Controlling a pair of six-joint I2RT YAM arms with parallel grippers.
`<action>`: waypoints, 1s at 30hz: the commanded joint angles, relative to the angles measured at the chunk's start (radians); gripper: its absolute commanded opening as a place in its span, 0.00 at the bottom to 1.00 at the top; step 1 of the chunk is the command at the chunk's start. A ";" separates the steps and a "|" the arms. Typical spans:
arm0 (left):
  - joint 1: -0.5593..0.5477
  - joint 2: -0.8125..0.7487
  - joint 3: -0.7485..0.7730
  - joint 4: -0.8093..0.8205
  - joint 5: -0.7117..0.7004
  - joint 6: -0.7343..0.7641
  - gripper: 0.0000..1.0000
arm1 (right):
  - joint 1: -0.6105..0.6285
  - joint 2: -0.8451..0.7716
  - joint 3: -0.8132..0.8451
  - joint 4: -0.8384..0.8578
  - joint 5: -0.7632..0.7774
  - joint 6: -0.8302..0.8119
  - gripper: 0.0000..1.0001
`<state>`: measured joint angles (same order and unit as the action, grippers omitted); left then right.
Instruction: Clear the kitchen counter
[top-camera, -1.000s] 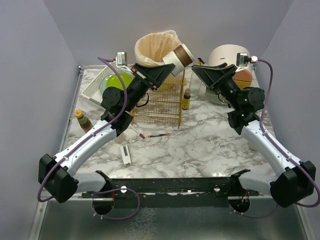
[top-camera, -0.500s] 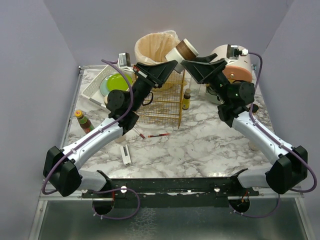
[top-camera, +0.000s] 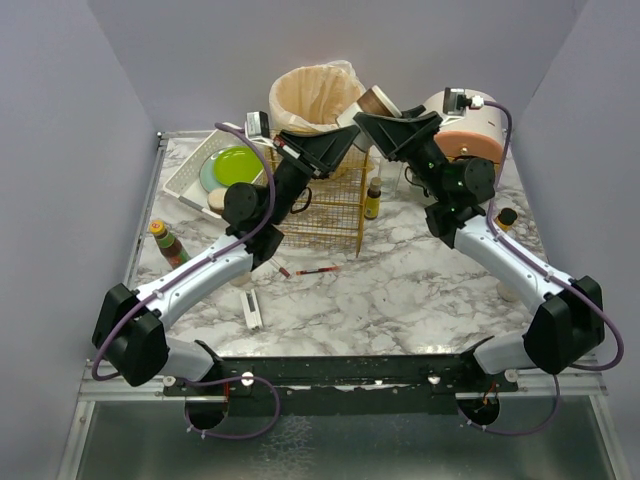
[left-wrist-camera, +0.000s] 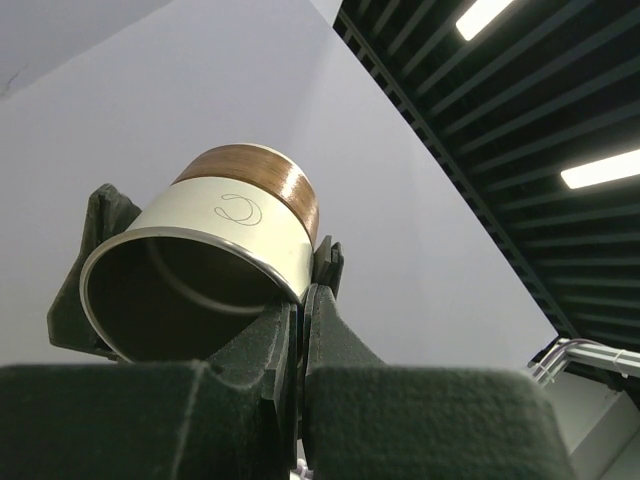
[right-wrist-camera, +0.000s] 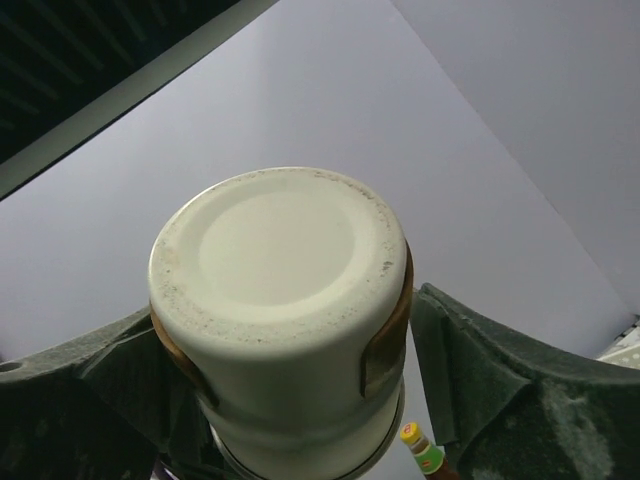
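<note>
Aloft, cup (top-camera: 375, 101) between jaws; kitchen counter (top-camera: 400, 290) below

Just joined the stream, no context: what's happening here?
Looks like a handover in mid-air. The left tool pinches the rim of a white cup with a brown band, held above the counter near the bin. The right tool straddles the cup's base; I can't tell if it has clamped. Bottles are still out on the counter.

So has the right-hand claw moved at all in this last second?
Yes. The right gripper has swung left, away from the pink-and-white cooker and toward the lined bin. Its fingers now flank the cup.
</note>
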<state>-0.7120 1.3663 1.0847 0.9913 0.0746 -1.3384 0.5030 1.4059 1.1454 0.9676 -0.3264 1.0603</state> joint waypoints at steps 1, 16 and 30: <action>-0.008 -0.013 -0.016 0.077 0.002 -0.012 0.00 | 0.006 0.014 0.024 0.064 0.022 0.032 0.84; -0.007 -0.082 -0.051 -0.087 0.000 0.084 0.94 | 0.006 -0.087 0.012 -0.117 0.084 -0.140 0.49; 0.004 -0.320 0.101 -0.982 -0.242 0.655 0.99 | 0.006 -0.188 0.132 -0.795 -0.199 -0.933 0.40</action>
<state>-0.7136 1.0904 1.0332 0.4358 -0.0181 -0.9924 0.5049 1.2278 1.2377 0.4709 -0.3637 0.4496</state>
